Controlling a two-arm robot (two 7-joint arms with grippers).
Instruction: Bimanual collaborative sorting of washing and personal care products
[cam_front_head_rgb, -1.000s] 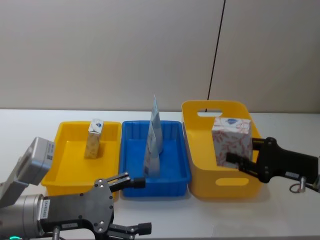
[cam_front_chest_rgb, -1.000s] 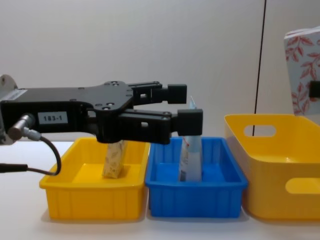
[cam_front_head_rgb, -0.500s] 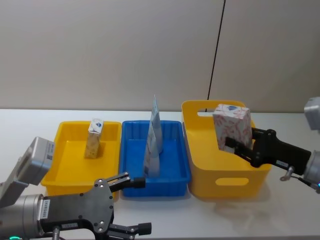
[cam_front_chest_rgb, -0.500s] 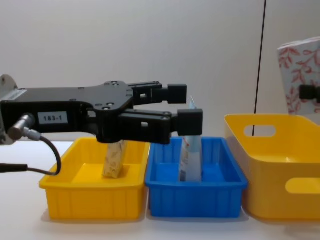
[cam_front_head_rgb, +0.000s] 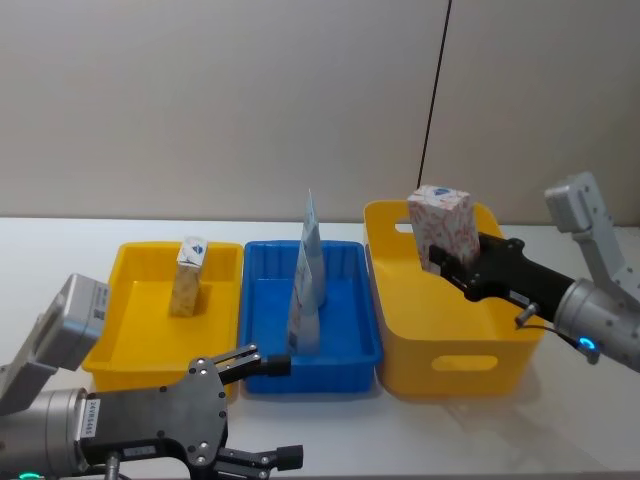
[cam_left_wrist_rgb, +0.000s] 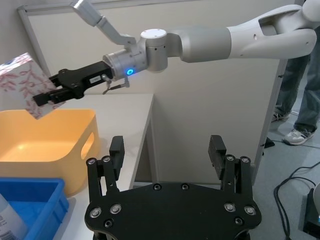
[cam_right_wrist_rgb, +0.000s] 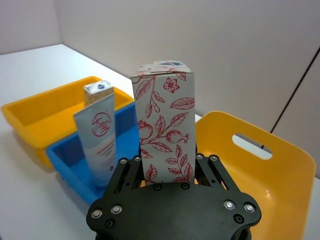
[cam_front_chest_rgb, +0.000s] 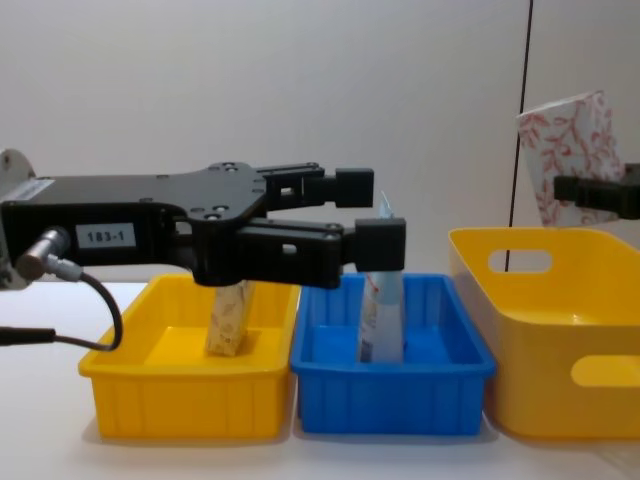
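The right gripper is clamped on the large white pack with red leaf-vine print. The pack is tilted above the tall yellow plastic bin at right, apparently clear of its rim. The left gripper hovers near left, fingers apart. The small cream carton stands in the shallow yellow tray, and the pale blue-white upright pouch in the blue tray.

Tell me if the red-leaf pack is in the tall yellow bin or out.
Out. The right gripper holds the pack tilted in the air, its bottom above the rim of the bin.
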